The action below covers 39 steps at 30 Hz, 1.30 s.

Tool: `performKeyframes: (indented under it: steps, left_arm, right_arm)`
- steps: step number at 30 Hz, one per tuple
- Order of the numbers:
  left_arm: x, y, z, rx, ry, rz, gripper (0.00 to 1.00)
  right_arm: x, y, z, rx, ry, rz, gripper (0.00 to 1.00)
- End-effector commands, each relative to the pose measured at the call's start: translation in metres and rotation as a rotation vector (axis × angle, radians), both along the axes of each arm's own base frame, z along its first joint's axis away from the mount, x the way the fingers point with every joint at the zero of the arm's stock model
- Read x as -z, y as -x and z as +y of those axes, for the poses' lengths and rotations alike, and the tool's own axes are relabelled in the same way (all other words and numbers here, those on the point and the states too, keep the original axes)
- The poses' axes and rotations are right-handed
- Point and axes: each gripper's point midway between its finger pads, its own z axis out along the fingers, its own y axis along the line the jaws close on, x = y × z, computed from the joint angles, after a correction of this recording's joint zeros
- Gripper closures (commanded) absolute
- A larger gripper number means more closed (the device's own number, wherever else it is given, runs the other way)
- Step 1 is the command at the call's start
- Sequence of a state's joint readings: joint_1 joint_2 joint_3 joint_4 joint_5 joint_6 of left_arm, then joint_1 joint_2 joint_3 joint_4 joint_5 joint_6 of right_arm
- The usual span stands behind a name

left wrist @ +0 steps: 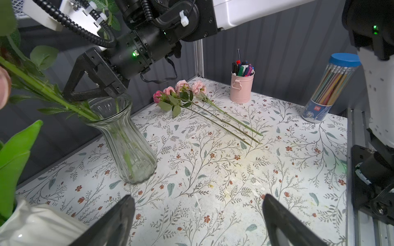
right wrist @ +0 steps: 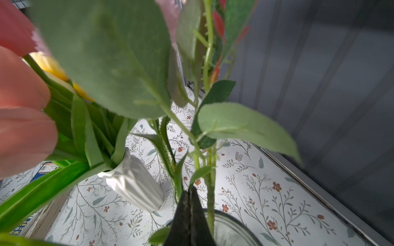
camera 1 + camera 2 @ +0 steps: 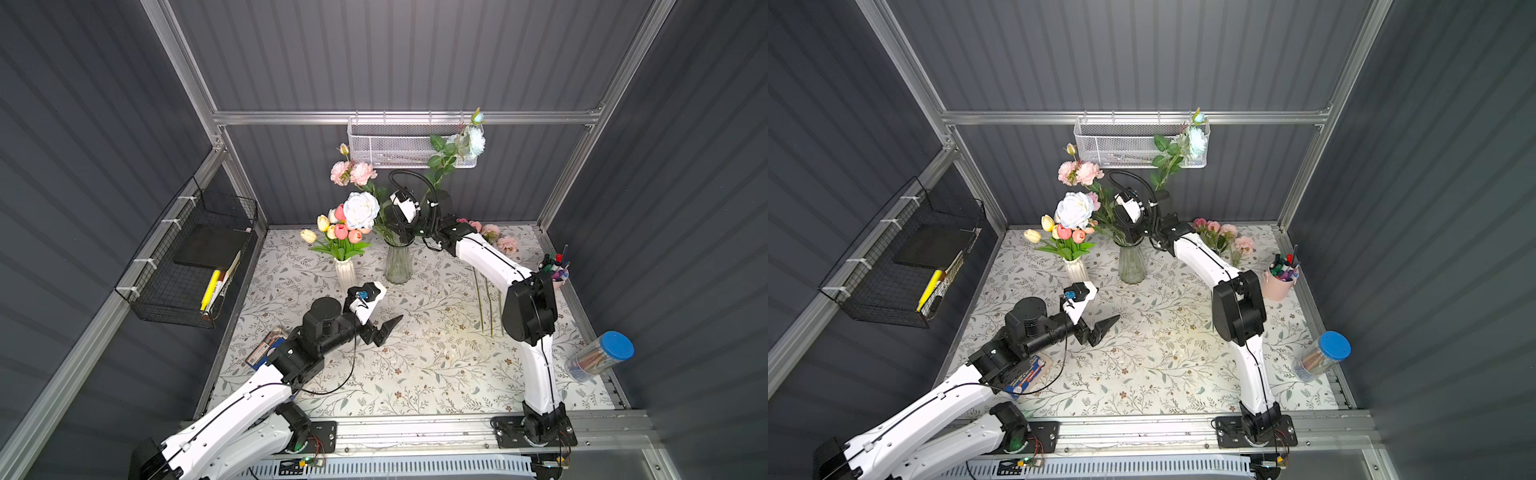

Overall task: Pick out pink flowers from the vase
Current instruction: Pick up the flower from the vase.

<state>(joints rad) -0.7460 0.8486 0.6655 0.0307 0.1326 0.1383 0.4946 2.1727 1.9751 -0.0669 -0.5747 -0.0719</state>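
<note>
Your right claw (image 2: 190, 192) is pressed together, its tips down among the green stems just above the mouth of the glass vase (image 3: 398, 266). Leaves crowd it, so you cannot tell whether a stem is caught between the tips. That vase stands at 12 o'clock on the table (image 3: 415, 374).

From it two pale pink peonies (image 3: 353, 172) lean out toward 11 o'clock. A pale blue rose (image 3: 473, 141) rises toward 1 o'clock, in front of the white mesh basket (image 3: 386, 145) on the back wall. A white rose (image 3: 361, 208) sits lower, just above the tulips.

Just beside the glass vase, at 11 o'clock, the white vase (image 3: 345, 272) holds pink tulips (image 3: 347, 232) mixed with yellow and cream tulips (image 3: 322, 224).

At 1 o'clock, behind your right arm, four pink flowers (image 1: 181, 87) lie flat on the table. Their blooms are side by side toward the back wall and their stems point to 6 o'clock.

Your left claw (image 1: 197, 197) is spread wide and holds nothing. It hovers over bare table left of centre, near the white vase.

At 2 o'clock the pink bucket of pens (image 1: 242, 89) stands by the side wall. The clear pencil tube (image 1: 328, 89) with its blue lid stands at 4 o'clock.
</note>
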Motion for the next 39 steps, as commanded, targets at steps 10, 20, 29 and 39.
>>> performKeyframes:
  steps: [10,20,29,39]
  left_arm:
    - [-0.006,0.006,0.001,0.024,0.001,-0.039,0.05]
    - [-0.007,0.007,-0.001,0.035,0.001,-0.043,0.05]
    - [-0.007,0.007,0.000,0.036,-0.001,-0.045,0.05]
    - [-0.007,0.007,0.001,0.028,-0.007,-0.050,0.05]
  right_arm:
    - [-0.071,0.009,-0.009,0.045,-0.102,-0.156,1.00]
    - [-0.101,0.016,-0.017,0.070,-0.133,-0.220,1.00]
    - [-0.116,0.024,-0.027,0.100,-0.171,-0.262,1.00]
    - [-0.181,0.043,-0.043,0.132,-0.267,-0.410,1.00]
